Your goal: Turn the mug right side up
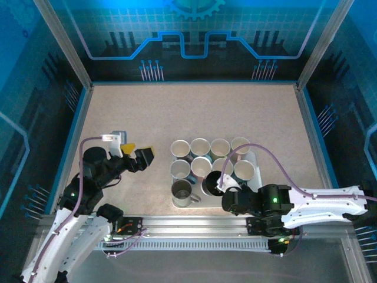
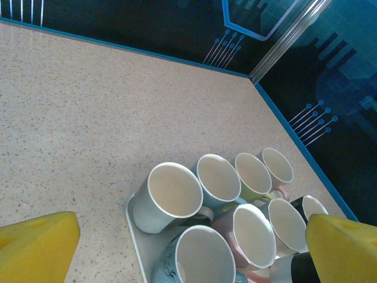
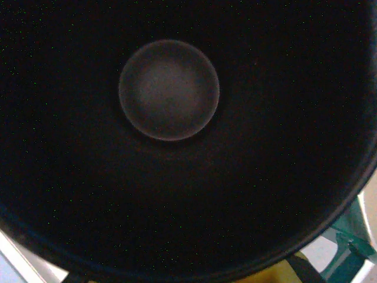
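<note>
Right hand [image 1: 224, 187] is closed, it seems on the handle of the black mug [image 1: 211, 183], which is held mouth up over the near row of the tray [image 2: 134, 236]. Such a handle grip would let the wrist rotate it. Left hand [image 1: 137, 151] hangs open, left of the tray, out of the way. The contact itself is hidden behind the wall of the mug.

Mugs [image 1: 201, 167] on tray [image 2: 135, 239], left end effector [image 1: 138, 151] left of it.
</note>
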